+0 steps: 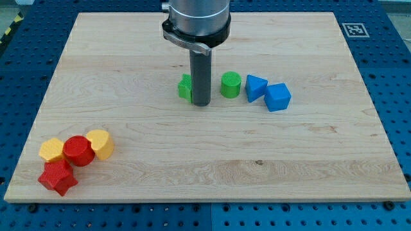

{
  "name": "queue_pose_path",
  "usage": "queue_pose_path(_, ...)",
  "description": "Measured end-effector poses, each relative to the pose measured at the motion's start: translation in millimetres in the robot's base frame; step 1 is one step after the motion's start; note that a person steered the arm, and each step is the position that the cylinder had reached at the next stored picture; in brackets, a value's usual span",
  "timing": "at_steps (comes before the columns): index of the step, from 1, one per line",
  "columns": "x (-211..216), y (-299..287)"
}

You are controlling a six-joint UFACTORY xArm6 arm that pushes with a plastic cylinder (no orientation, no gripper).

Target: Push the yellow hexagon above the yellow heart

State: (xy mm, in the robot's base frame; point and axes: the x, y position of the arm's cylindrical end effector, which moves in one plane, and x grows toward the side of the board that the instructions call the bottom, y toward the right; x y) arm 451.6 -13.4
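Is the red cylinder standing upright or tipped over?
Upright: the red cylinder shows its flat round top, wedged between the two yellow blocks.

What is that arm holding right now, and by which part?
Nothing: it ends in a plain rod. My tip rests on the board, just right of a partly hidden green block.

A pale wood grain is shown by the worktop (321, 147), framed by a blue perforated base (392, 77), with a black-and-white marker (354, 29) printed at its 1 o'clock corner. Green is seen on two blocks (185, 88) (231, 85) and blue on two more (255, 87) (278, 97). Yellow is worn by the heart (52, 149) and hexagon (101, 144), red by the cylinder (79, 151) and star (57, 178), dark grey by the rod (201, 74).
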Motion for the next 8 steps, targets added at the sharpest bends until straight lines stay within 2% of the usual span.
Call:
queue_pose_path(1,18.1,0.0)
queue_pose_path(2,53.7,-7.8)
queue_pose_path(3,47.2,-57.3)
queue_pose_path(5,31.0,-196.8)
queue_pose_path(6,37.5,-250.8)
queue_pose_path(8,126.3,-291.0)
